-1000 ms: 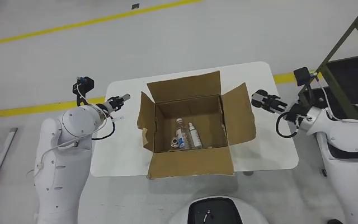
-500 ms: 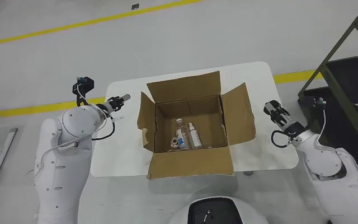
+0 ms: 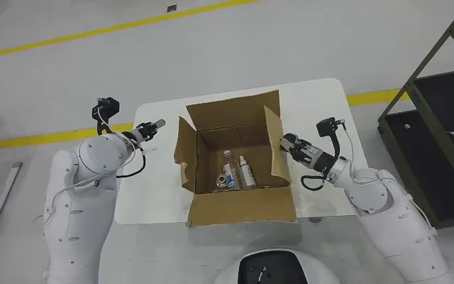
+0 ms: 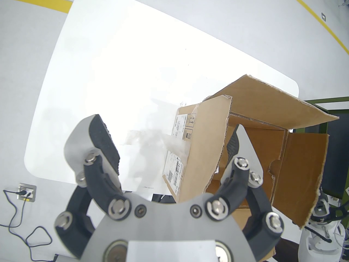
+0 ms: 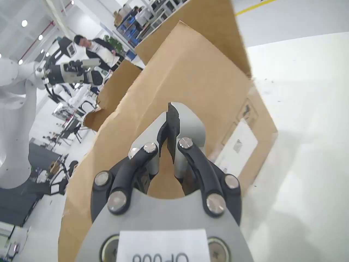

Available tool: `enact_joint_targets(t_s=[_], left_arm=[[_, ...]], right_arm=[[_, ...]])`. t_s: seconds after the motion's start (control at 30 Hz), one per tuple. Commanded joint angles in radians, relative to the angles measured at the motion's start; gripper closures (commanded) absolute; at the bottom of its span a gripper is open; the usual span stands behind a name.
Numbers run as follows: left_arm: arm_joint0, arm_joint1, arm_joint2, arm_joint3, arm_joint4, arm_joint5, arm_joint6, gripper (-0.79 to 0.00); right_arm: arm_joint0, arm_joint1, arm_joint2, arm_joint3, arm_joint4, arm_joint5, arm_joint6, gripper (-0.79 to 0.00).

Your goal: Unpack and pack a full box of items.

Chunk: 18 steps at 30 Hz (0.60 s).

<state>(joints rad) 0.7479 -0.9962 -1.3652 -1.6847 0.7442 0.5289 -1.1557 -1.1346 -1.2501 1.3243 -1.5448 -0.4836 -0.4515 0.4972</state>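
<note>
the box [image 3: 241,204] sits on the table [image 3: 333,106] with bottles [image 3: 235,171] lying lengthwise inside, its raised right flap [image 3: 274,163] directly ahead of the right gripper [image 3: 286,144], jaws closed together, while the left gripper [image 3: 157,125] hangs wide-jawed beside the left flap [image 3: 186,160].

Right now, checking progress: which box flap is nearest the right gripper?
The right-side flap; the right gripper sits at its outer face, far from the other three.

I see a pale grey floor [image 3: 319,42] crossed by yellow lines [image 3: 142,22]; a dark green rack [image 3: 429,96] stands beside the white table's [image 3: 323,96] right edge.
</note>
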Motion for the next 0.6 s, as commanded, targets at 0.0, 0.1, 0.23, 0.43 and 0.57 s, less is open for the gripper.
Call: enact_joint_targets(t_s=[0.0,0.1,0.23,0.43,0.57], left_arm=[[0.0,0.0,0.0,0.0,0.0,0.0,0.0,-0.785],[0.0,0.0,0.0,0.0,0.0,0.0,0.0,-0.785],[0.0,0.0,0.0,0.0,0.0,0.0,0.0,-0.785],[0.0,0.0,0.0,0.0,0.0,0.0,0.0,-0.785],[0.0,0.0,0.0,0.0,0.0,0.0,0.0,-0.785]], right_arm=[[0.012,0.001,-0.018,-0.006,-0.02,-0.004,0.047,0.0],[0.033,0.004,-0.045,-0.008,-0.073,0.002,0.105,0.0],[0.055,0.005,-0.079,-0.003,-0.098,0.023,0.169,0.0],[0.089,0.006,-0.09,-0.003,-0.076,0.057,0.202,0.0],[0.101,0.008,-0.071,-0.017,-0.027,0.066,0.188,0.0]])
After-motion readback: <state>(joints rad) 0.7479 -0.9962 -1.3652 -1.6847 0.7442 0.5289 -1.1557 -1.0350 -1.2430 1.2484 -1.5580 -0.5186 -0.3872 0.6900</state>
